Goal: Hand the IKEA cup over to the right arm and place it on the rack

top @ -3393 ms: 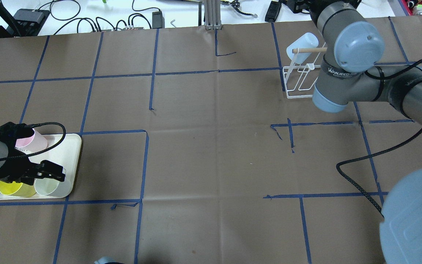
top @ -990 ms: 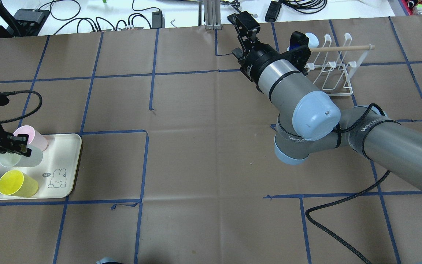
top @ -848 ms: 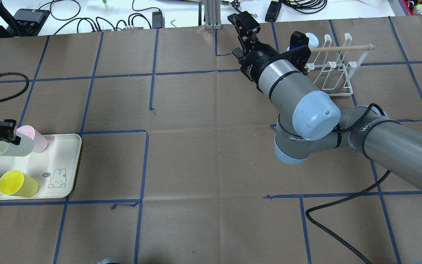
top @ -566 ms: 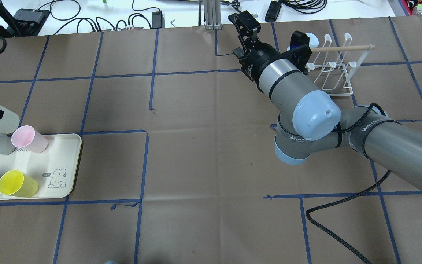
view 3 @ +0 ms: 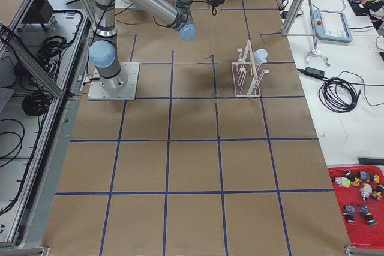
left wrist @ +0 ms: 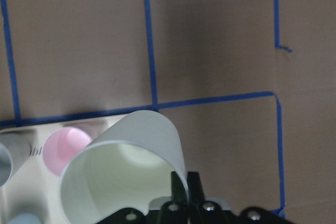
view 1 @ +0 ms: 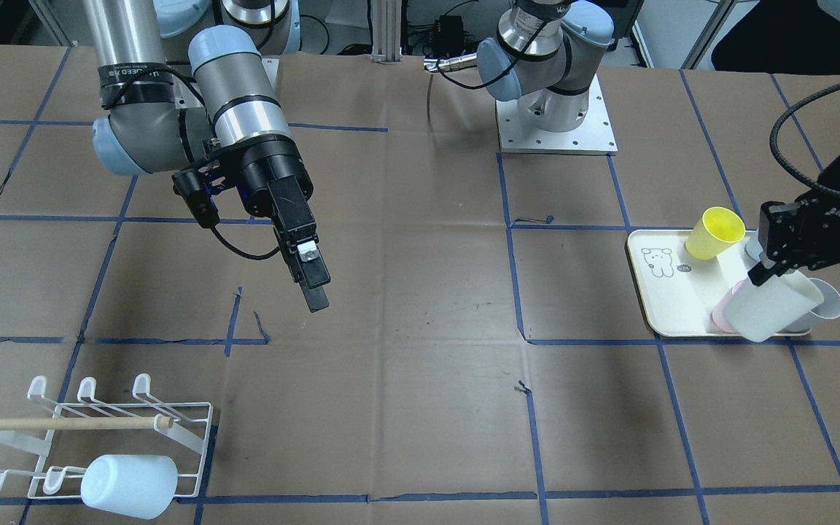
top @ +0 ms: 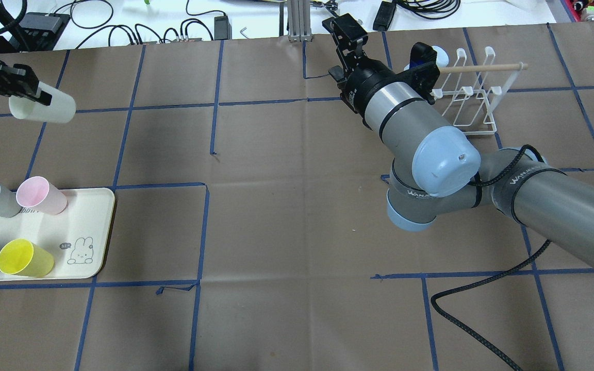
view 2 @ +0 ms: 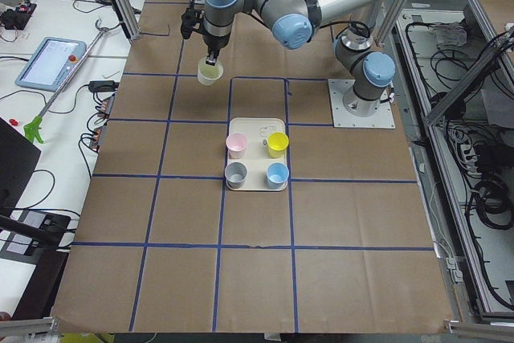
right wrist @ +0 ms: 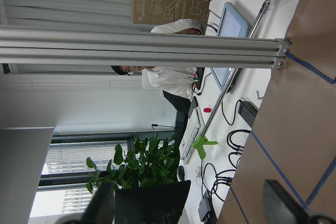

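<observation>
IKEA cup (top: 44,107), pale and tipped over, hangs above the table at ten o'clock, with the left gripper (top: 39,96) clamped on its rim. Carry it steadily toward twelve o'clock and offer its free wall to the right gripper (top: 343,32), whose fingers stand apart. Let go only once those close. Beyond, the rack (top: 469,105) sits at two o'clock.

Overhead and front-facing views look down on the counter (top: 297,232) from opposite sides, sharing the rack (top: 469,98); end views look lengthwise; wrist cameras sit close

Rack (top: 466,93) partly behind right arm (top: 410,118)
</observation>
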{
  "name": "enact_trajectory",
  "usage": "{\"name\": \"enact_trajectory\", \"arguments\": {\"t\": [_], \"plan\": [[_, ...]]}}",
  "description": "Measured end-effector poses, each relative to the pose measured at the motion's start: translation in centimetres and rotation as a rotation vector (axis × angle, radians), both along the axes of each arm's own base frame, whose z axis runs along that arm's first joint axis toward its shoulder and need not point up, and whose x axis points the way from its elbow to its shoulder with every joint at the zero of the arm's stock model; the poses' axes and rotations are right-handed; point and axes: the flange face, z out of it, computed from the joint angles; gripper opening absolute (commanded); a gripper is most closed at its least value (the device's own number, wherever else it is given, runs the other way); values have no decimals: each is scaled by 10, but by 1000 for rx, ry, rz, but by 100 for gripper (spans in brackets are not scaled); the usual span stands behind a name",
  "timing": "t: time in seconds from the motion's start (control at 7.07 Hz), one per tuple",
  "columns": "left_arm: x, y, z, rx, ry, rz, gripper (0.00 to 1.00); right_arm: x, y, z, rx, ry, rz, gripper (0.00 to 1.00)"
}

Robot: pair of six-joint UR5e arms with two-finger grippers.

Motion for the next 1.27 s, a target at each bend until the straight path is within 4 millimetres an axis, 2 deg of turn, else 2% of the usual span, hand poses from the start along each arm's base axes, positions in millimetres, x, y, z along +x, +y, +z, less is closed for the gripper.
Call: {"name": "enact_trajectory", "arguments": {"t": [0.28, 0.42, 0.57, 0.85, 1.27], "plan": [[-30, -30, -11, -255, 133, -89, 0, 0, 0, -1, 3, 1, -1, 100], [-49, -36, -20, -377, 166, -145, 0, 0, 0, -2, 4, 1, -1, 100], [-65, -36, -28, -484, 203, -196, 0, 1, -1, -3, 6, 1, -1, 100], [-91, -21, -56, -664, 308, -298, 0, 1, -1, -4, 14, 3, -1, 100], [-132, 0, -123, -871, 389, -460, 1, 3, -10, -19, 123, 19, -1, 100]]}}
